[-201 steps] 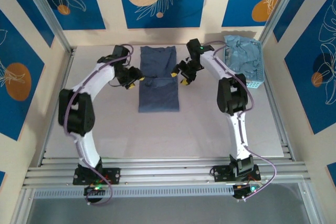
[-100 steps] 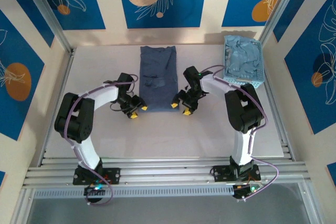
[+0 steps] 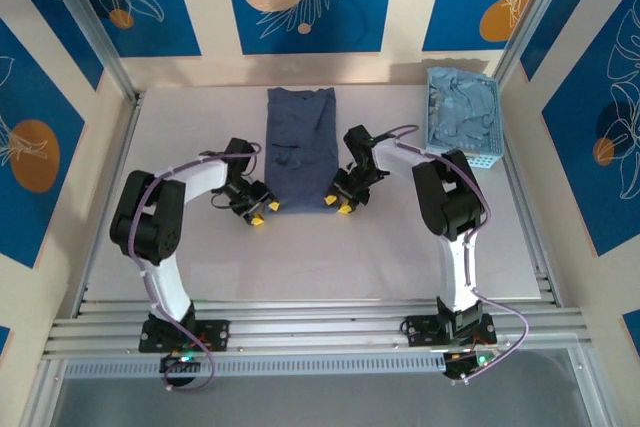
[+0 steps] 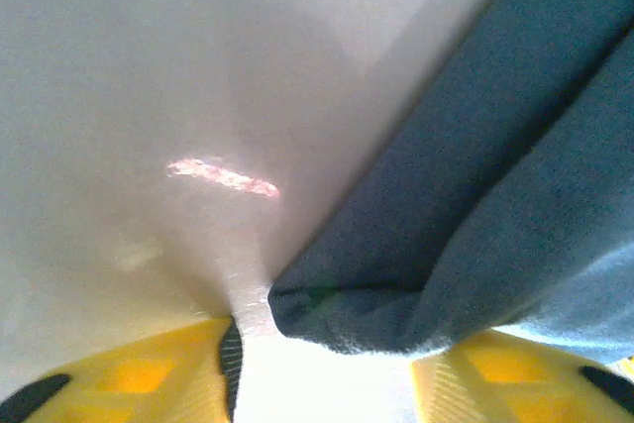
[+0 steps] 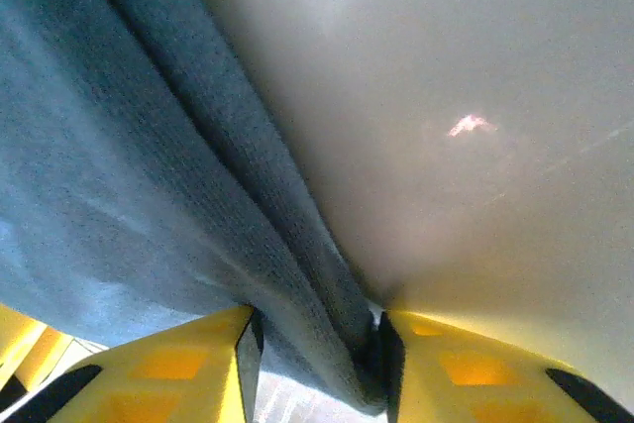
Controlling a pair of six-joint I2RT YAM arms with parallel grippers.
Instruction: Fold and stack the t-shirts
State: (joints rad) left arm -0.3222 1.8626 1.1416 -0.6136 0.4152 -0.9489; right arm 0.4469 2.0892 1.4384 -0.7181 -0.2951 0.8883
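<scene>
Right wrist: right gripper (image 5: 317,359) straddles dark t-shirt (image 5: 129,165) edge; left gripper (image 4: 325,369), cropped, loosely straddles its corner.

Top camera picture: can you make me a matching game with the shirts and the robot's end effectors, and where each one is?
Things:
1. dark t-shirt
2. pale t-shirts
3. left end effector
4. right end effector

Places:
A. in the basket
B. at the dark t-shirt's near right corner
C. lying in the middle of the table
D. at the dark t-shirt's near left corner

Pairs: 1-C, 2-A, 3-D, 4-B
</scene>
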